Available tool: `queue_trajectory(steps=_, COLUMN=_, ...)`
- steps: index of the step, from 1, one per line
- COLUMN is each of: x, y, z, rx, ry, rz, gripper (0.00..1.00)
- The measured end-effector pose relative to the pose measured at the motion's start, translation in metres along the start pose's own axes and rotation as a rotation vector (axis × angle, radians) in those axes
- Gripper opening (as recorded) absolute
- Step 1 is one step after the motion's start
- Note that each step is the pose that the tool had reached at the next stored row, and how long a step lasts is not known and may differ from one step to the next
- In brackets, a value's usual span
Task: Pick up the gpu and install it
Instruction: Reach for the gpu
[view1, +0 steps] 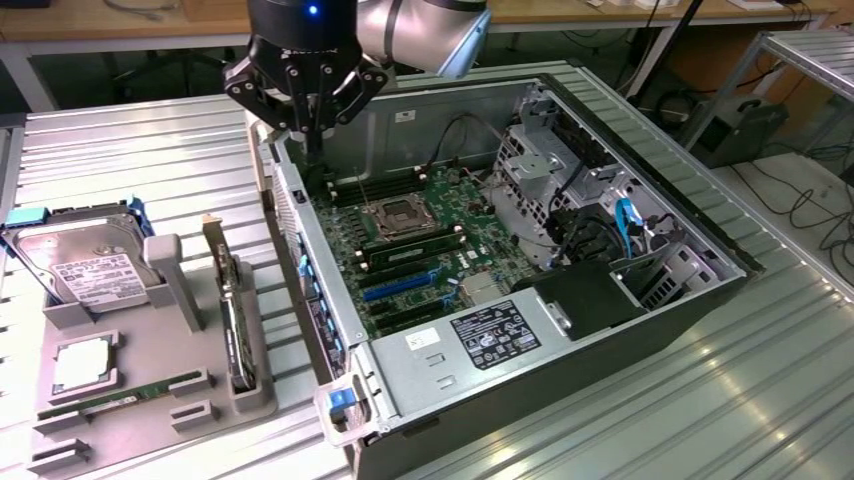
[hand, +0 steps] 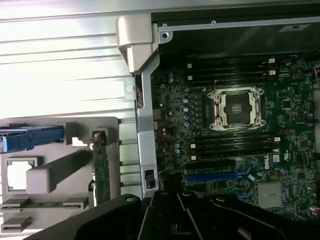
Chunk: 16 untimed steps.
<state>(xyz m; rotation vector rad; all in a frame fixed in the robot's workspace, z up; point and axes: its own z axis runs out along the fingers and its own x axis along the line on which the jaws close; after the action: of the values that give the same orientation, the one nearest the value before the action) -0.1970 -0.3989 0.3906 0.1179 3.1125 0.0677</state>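
The gpu (view1: 236, 325) is a thin dark card standing on edge in a slot of the grey parts holder (view1: 147, 400), its silver bracket at the far end. In the wrist view the gpu (hand: 101, 167) shows edge-on beside the case wall. My gripper (view1: 316, 135) hangs above the far corner of the open computer case (view1: 587, 340), well away from the card, shut with nothing between its fingers. Its dark fingers (hand: 165, 217) show close to the camera over the motherboard (hand: 280, 150). Blue expansion slots (hand: 212, 176) lie on the board, also seen as blue expansion slots (view1: 400, 287).
The holder also carries a silver hard drive (view1: 83, 268) in a blue caddy, a processor chip (view1: 83, 362) and a green RAM stick (view1: 114, 400). Inside the case are the CPU socket (view1: 400, 215), drive cages (view1: 534, 170) and a power supply (view1: 494, 335). Everything rests on a ribbed metal table (view1: 160, 160).
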Motion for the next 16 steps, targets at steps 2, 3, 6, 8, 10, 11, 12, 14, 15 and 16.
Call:
queue_trajectory(steps=2, x=0.0005, y=0.0000, z=0.0000, rx=0.0000, ry=0.0000, rz=0.000, gripper=0.11)
queue_trajectory(steps=3, x=0.0008, y=-0.0001, z=0.0000, rx=0.0000, ry=0.0000, rz=0.000, gripper=0.11)
queue_trajectory(steps=6, x=0.0015, y=-0.0001, z=0.0000, rx=0.0000, ry=0.0000, rz=0.000, gripper=0.11)
queue_trajectory(steps=8, x=0.0023, y=-0.0002, z=0.0000, rx=0.0000, ry=0.0000, rz=0.000, gripper=0.11)
queue_trajectory(steps=10, x=0.0031, y=-0.0002, z=0.0000, rx=0.0000, ry=0.0000, rz=0.000, gripper=0.11)
queue_trajectory(steps=11, x=0.0033, y=-0.0003, z=0.0000, rx=0.0000, ry=-0.0001, rz=0.000, gripper=0.11)
queue_trajectory(steps=12, x=0.0035, y=-0.0003, z=0.0000, rx=0.0001, ry=0.0000, rz=0.000, gripper=0.11)
queue_trajectory(steps=14, x=0.0040, y=-0.0003, z=0.0000, rx=0.0000, ry=0.0000, rz=0.000, gripper=0.11)
queue_trajectory(steps=15, x=0.0042, y=-0.0003, z=0.0000, rx=0.0000, ry=0.0000, rz=0.000, gripper=0.11)
queue_trajectory(steps=16, x=0.0044, y=-0.0003, z=0.0000, rx=0.0000, ry=0.0000, rz=0.000, gripper=0.11)
